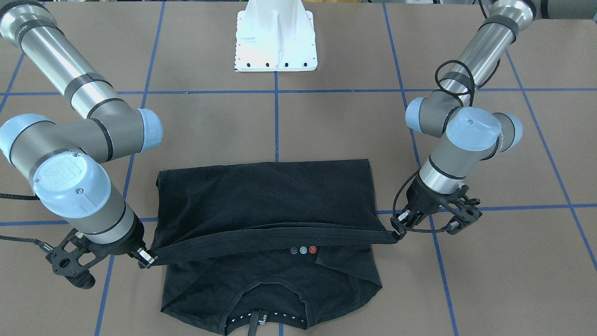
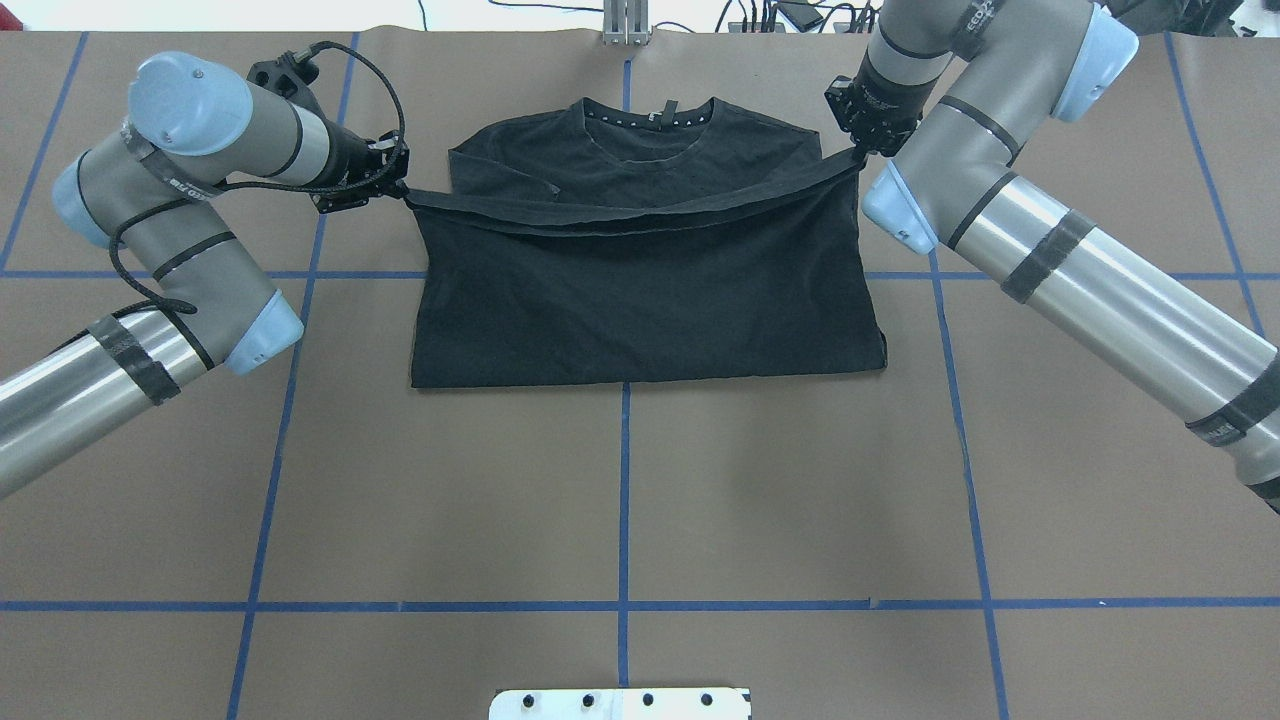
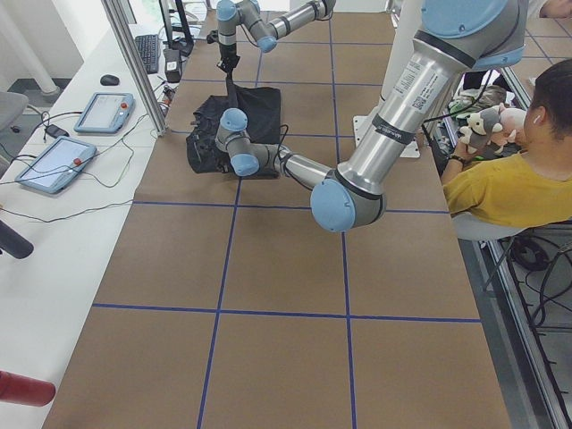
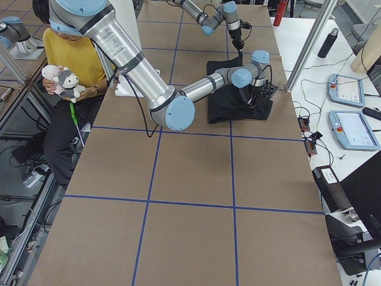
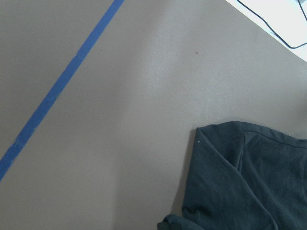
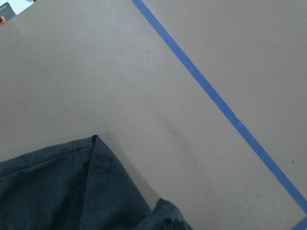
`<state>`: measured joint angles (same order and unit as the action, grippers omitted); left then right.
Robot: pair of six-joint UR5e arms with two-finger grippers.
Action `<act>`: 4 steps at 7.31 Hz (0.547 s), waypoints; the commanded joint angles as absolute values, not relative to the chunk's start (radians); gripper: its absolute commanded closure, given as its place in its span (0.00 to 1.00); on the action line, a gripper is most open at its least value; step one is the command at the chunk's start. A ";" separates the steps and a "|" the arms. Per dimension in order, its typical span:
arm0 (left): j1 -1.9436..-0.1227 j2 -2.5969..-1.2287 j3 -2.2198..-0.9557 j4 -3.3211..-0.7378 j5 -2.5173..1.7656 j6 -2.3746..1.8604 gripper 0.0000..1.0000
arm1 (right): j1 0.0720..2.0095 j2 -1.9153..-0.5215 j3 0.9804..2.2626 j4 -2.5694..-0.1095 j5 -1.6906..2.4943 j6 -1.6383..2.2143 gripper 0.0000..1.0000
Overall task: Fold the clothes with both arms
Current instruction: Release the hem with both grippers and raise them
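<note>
The black T-shirt (image 1: 266, 196) lay on the table (image 1: 336, 126), and its raised hem was stretched tight between the jaws. The left gripper (image 1: 397, 229) and the right gripper (image 1: 147, 258) each pinched one hem corner.

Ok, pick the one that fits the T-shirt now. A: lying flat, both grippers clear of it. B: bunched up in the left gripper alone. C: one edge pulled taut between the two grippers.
C: one edge of the black T-shirt runs straight from the left gripper to the right gripper, each pinching one end, across the rest of the cloth.
</note>
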<state>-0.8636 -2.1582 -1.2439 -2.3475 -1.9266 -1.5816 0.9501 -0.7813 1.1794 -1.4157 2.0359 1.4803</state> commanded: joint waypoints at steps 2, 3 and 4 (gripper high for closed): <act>-0.871 -2.163 -1.201 -2.387 -1.925 -1.582 0.64 | 0.950 -0.723 1.091 -1.376 2.036 1.499 0.54; -0.880 -2.163 -1.203 -2.387 -1.927 -1.582 0.64 | 0.953 -0.719 1.092 -1.376 2.037 1.515 0.53; -0.891 -2.164 -1.206 -2.387 -1.927 -1.568 0.64 | 0.960 -0.729 1.144 -1.376 2.052 1.523 0.47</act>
